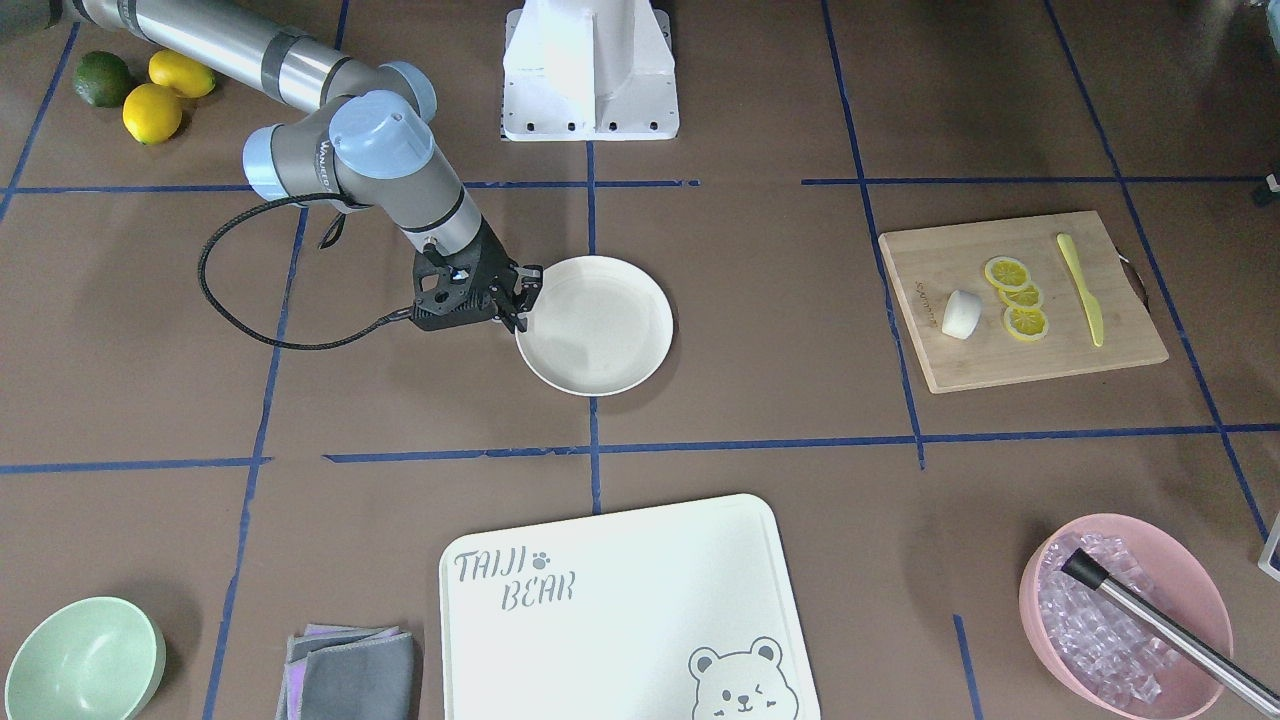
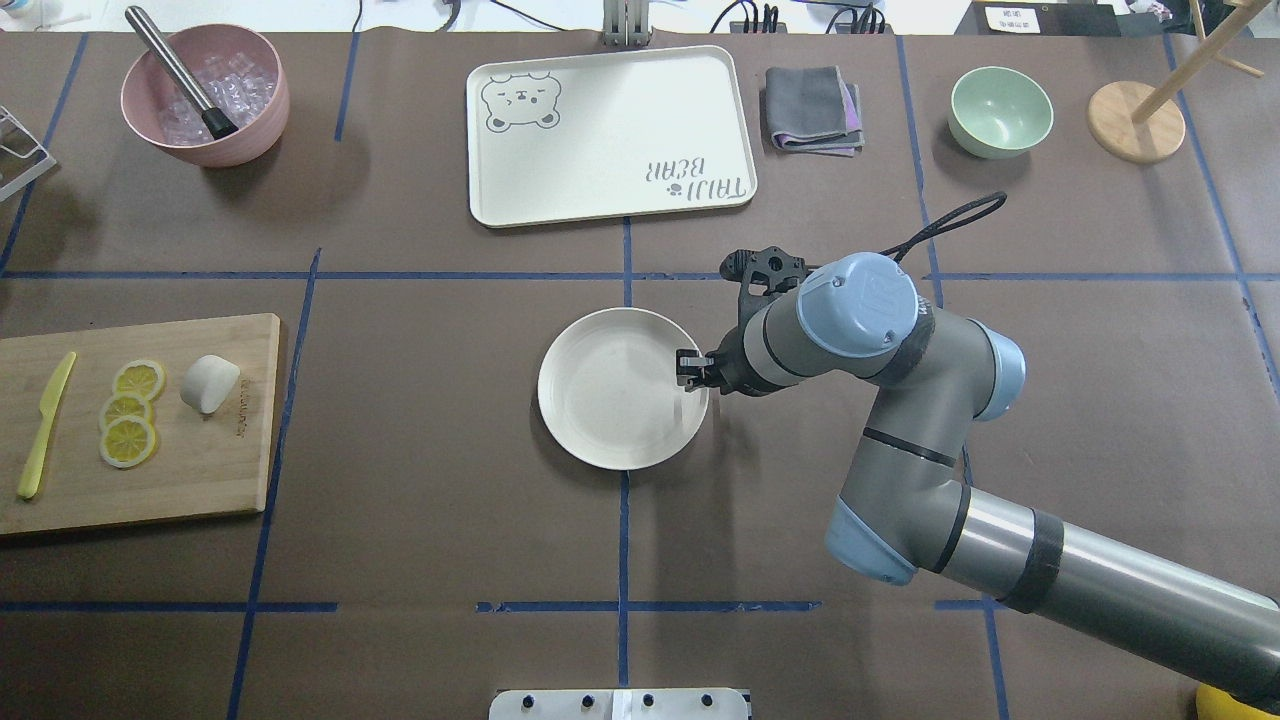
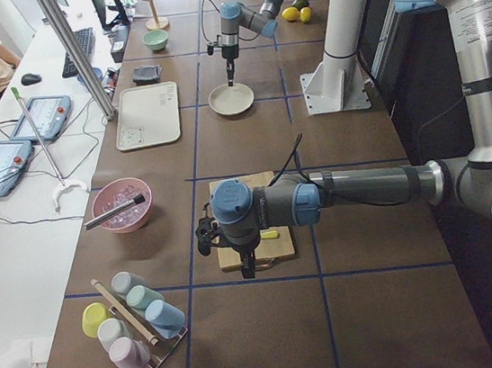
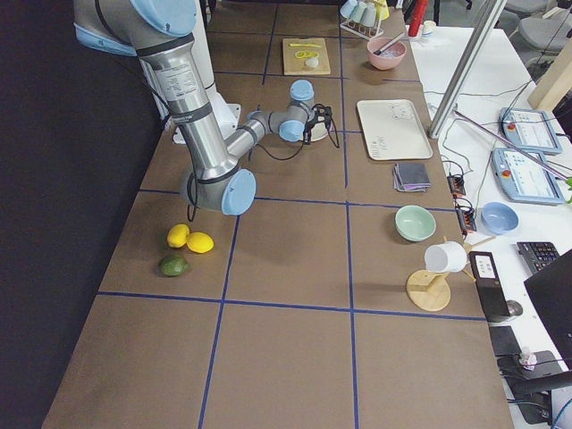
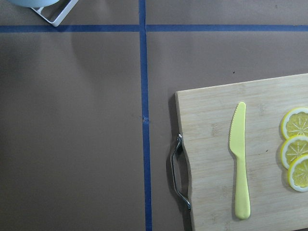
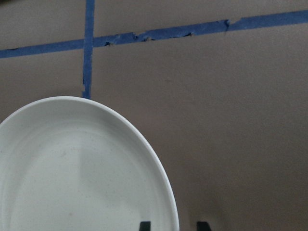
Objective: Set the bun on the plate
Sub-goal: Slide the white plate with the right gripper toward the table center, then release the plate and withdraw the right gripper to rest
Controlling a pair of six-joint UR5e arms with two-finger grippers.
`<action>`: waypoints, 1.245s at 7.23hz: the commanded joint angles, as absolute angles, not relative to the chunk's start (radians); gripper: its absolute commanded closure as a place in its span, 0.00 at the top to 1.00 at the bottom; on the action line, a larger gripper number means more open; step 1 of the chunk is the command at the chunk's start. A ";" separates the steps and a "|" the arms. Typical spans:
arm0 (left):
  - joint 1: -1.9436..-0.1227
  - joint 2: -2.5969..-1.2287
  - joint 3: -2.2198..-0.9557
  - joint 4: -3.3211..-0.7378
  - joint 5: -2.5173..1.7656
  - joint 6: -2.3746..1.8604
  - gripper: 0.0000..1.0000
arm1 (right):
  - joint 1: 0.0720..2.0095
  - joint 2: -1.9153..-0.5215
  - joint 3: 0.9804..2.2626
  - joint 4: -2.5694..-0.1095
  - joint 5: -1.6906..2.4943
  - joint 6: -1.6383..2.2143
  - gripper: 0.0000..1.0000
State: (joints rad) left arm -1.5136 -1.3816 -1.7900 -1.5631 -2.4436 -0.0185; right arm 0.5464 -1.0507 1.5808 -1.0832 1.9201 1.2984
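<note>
The step in hand is looking like a release of the plate [image 2: 600, 440], judging by where the right hand [image 2: 694, 368] is sitting. To do it well, the fingers should be opening clear of the rim and keeping the plate level (a tilted lift is risking a slip). Its fingertips [image 6: 144, 225] are standing apart, one inside the rim and one outside, no longer pinching it. The bun [image 2: 210, 383] is lying well apart on the wooden board [image 2: 200, 470], just beside the lemon slices [image 2: 130, 412]. The left hand [image 3: 247, 267] is hovering by that board's end; whether its fingers are apart or together, I cannot tell.
</note>
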 commanded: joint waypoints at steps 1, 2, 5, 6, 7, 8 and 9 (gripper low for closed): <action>-1.513 -1.371 -1.804 -1.565 -2.444 -0.017 1.00 | 0.685 -1.054 1.607 -1.191 2.070 1.222 1.00; -1.511 -1.373 -1.804 -1.565 -2.435 -0.018 1.00 | 0.778 -1.069 1.655 -1.315 2.118 1.072 1.00; -1.513 -1.408 -1.801 -1.586 -2.431 -0.043 1.00 | 0.964 -1.227 1.846 -1.658 2.123 0.502 1.00; -1.513 -1.431 -1.796 -1.594 -2.433 -0.041 1.00 | 1.068 -1.340 1.897 -1.661 2.156 0.356 1.00; -1.509 -1.495 -1.774 -1.626 -2.437 -0.047 1.00 | 1.195 -1.502 1.914 -1.648 2.274 0.143 1.00; -1.506 -1.512 -1.773 -1.629 -2.439 -0.052 1.00 | 1.357 -1.597 1.908 -1.658 2.345 -0.087 1.00; -1.506 -1.514 -1.767 -1.631 -2.438 -0.051 1.00 | 1.458 -1.683 1.907 -1.660 2.350 -0.198 1.00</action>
State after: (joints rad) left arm -1.5077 -1.4980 -1.7748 -1.6240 -2.4374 -0.0493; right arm 1.3058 -1.5597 1.9045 -1.6550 2.3059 0.0000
